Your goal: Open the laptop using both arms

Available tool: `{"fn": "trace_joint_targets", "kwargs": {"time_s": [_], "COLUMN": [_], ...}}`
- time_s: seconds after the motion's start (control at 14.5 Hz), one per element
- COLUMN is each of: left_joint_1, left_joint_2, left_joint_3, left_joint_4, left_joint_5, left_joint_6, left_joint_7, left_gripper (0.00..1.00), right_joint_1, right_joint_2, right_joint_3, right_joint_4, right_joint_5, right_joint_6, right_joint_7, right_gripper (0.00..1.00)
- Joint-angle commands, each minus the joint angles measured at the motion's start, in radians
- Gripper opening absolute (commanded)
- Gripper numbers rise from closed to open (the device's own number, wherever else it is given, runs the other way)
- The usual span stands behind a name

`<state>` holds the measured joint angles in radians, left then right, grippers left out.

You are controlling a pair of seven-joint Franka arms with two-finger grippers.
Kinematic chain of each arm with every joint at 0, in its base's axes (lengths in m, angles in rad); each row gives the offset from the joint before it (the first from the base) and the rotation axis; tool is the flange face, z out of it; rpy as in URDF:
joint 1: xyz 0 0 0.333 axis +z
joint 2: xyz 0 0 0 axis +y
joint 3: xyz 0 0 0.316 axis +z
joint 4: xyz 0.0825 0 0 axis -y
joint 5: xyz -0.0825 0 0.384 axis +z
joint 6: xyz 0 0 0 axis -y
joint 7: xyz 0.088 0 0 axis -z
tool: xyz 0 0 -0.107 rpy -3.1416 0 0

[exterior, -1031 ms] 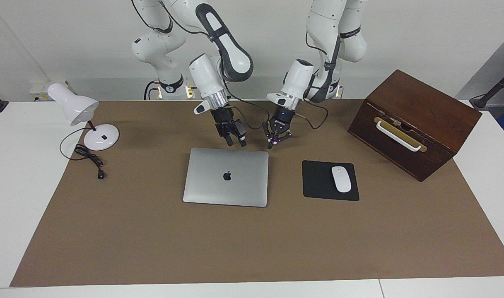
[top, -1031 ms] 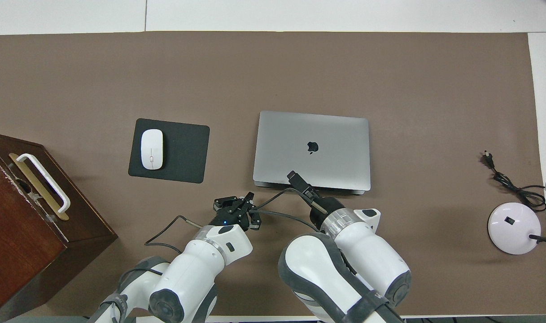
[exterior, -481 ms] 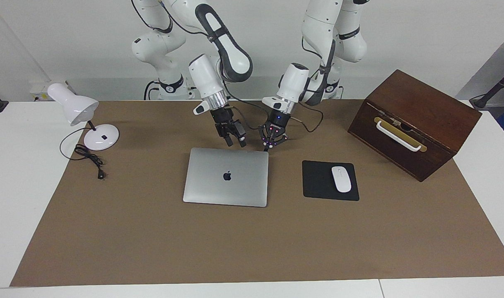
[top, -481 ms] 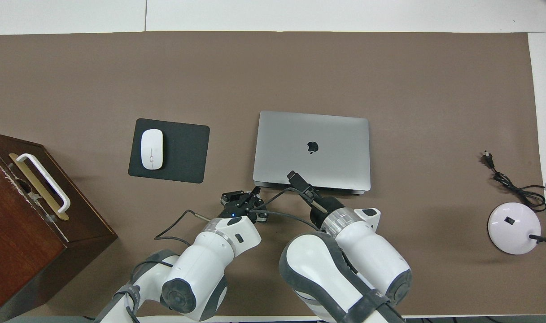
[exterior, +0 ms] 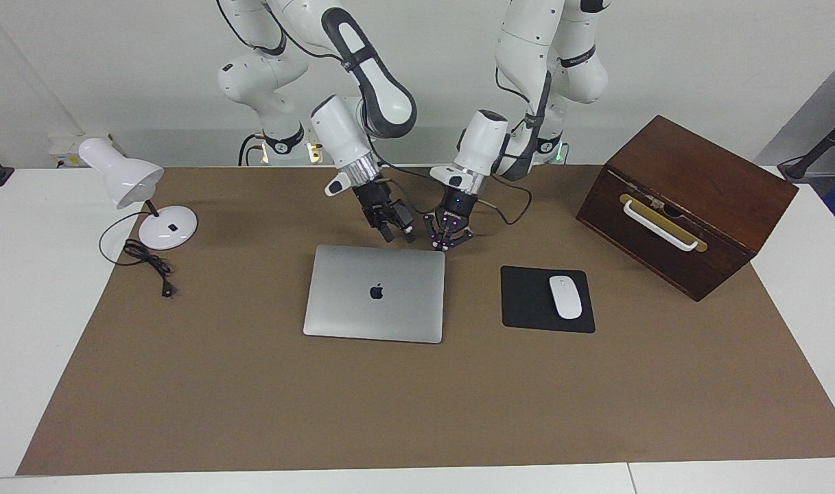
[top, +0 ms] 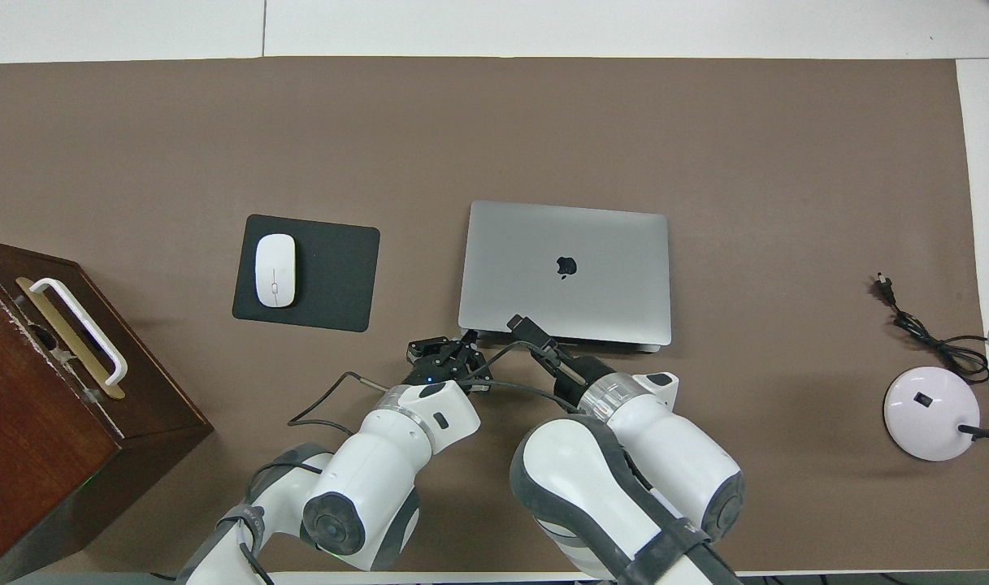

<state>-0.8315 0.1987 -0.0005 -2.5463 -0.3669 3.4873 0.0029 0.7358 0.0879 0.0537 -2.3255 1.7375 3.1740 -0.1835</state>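
Brown mat (exterior: 252, 398) bears closed laptop (exterior: 375, 293); left end effector (exterior: 445, 247) pinched empty, right end effector (exterior: 398, 236) unclear.

A brown mat (exterior: 417, 398) covers most of the white counter (exterior: 19, 329). A black mouse pad (exterior: 530, 302) lies flat on the mat with a white mouse (exterior: 565, 296) resting on it. A dark wooden box (exterior: 688, 202) with a white handle (exterior: 661, 228) stands at the left arm's end. A white desk lamp (exterior: 132, 189) stands at the right arm's end, its black cord (exterior: 146, 264) coiled beside the base.
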Motion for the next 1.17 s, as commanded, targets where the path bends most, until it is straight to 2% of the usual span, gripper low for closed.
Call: {"fn": "trace_joint_targets", "kwargs": {"time_s": [0.0,0.34,0.76,1.1], "left_joint_1": [-0.017,-0.012,-0.006,-0.003], "left_joint_2": [0.031,0.082,0.099,0.104], "left_joint_3": [0.011,0.011,0.011,0.013], "left_joint_4": [0.027,0.067,0.084,0.083], "left_joint_5": [-0.029,-0.029,-0.026,-0.023], "left_joint_6": [0.016,0.016,0.016,0.016], "left_joint_7": [0.009,0.009,0.009,0.019], "left_gripper": [0.0,0.0,0.0,0.0], "right_joint_1": [-0.019,-0.036,-0.056,-0.068], "right_joint_2": [0.003,0.004,0.006,0.012], "right_joint_3": [0.006,0.005,0.005,0.003], "right_joint_4": [0.003,0.002,0.002,0.002], "right_joint_5": [0.027,0.017,0.014,-0.045], "right_joint_6": [-0.043,-0.075,-0.074,-0.075], "right_joint_7": [-0.037,-0.037,-0.037,-0.054], "right_gripper": [1.0,1.0,1.0,1.0]}}
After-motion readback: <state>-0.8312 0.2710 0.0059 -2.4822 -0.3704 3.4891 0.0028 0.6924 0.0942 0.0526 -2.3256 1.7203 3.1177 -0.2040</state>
